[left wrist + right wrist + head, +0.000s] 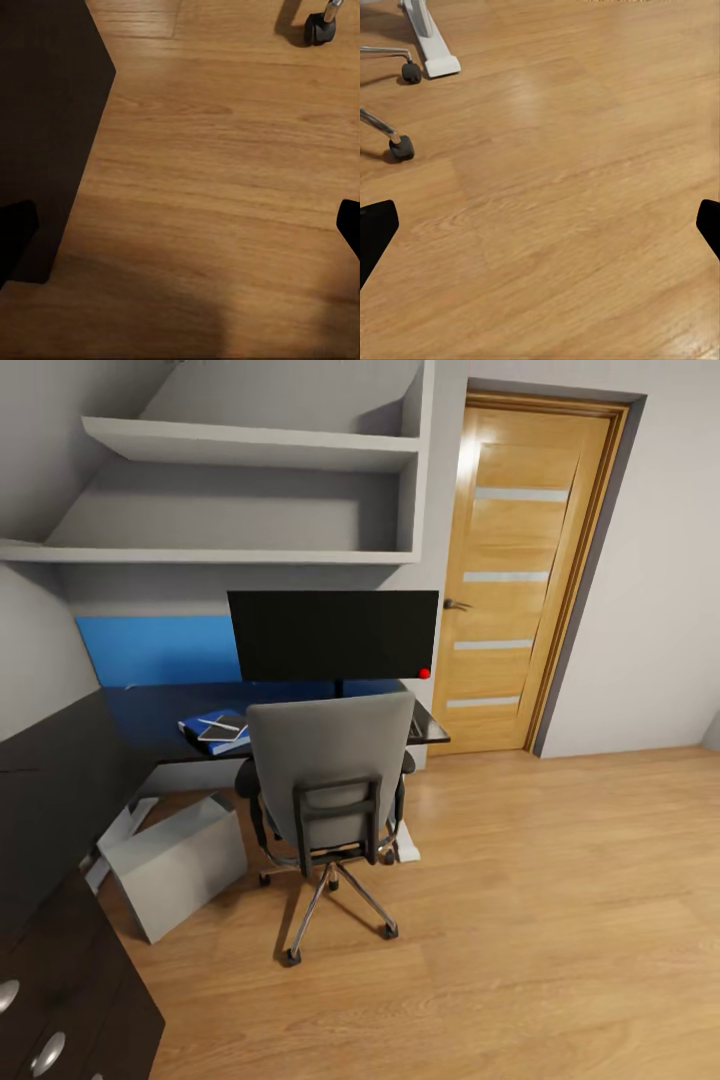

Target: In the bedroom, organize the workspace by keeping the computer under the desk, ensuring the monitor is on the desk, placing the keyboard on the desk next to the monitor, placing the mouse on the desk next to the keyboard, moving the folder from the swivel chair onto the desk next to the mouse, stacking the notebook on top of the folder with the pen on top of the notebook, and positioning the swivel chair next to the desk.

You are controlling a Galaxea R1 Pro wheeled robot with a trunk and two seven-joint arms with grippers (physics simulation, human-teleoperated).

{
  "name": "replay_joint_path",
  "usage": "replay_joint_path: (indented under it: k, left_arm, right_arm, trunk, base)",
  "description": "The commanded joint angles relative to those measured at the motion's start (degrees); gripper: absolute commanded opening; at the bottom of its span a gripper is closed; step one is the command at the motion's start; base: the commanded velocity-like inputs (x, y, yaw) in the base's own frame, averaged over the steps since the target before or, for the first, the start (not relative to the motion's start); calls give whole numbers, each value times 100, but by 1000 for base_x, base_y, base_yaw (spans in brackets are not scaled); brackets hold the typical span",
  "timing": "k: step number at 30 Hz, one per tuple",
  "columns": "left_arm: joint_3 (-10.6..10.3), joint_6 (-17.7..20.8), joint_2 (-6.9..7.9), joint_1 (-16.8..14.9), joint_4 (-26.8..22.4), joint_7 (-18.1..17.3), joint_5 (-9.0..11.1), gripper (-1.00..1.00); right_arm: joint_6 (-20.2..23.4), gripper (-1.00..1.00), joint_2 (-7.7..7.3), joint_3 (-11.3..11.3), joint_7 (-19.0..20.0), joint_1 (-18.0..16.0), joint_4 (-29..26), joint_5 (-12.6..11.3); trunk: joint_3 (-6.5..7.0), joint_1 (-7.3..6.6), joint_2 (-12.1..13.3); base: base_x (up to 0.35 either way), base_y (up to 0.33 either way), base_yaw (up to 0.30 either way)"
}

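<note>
The swivel chair [332, 800] stands on the wood floor [560, 920] right in front of the table [160, 715], its grey back facing the head camera and its seat turned toward the table edge. Behind it the monitor [333, 635] stands upright on the table, long axis running across the view, black screen facing the camera, red dot at its lower right corner. To the left of the chair back, the blue folder [198, 732] lies flat on the table, with the dark notebook [224, 729] on top of it, turned slightly askew; whether the pen lies there too is too small to tell. Under the table the light grey computer [178, 865] stands upright on the floor, beside a white table leg. The wooden door [520, 580] is shut at the right.

The left gripper [187, 225] hangs over the floor beside a dark cabinet corner [45, 112], its fingers [15, 229] spread wide with nothing between them. The right gripper [544, 229] is likewise released, fingers [375, 229] far apart above bare floor near two chair casters [401, 146].
</note>
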Motion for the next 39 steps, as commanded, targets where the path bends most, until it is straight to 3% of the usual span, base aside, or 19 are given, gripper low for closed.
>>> replay_joint_path:
  k: [1, 12, 39]
  left_arm:
    - [-52, -28, 1, 55, 3, 24, 37, 100]
    - [-61, -46, 5, 472, 3, 17, 22, 100]
    - [-70, -37, 6, 495, 3, -61, 18, 100]
  right_arm:
    - [-19, 100, 0, 49, -33, 19, 13, -9]
    - [45, 100, 37, 58, -47, 182, 15, 8]
    - [76, 100, 7, 50, -41, 186, 10, 12]
  trunk:
    - [13, -23, 39]
    - [211, -265, 480]
    - [528, -858, 1563]
  base:
    - [0, 0, 0]
    - [0, 0, 0]
    - [0, 0, 0]
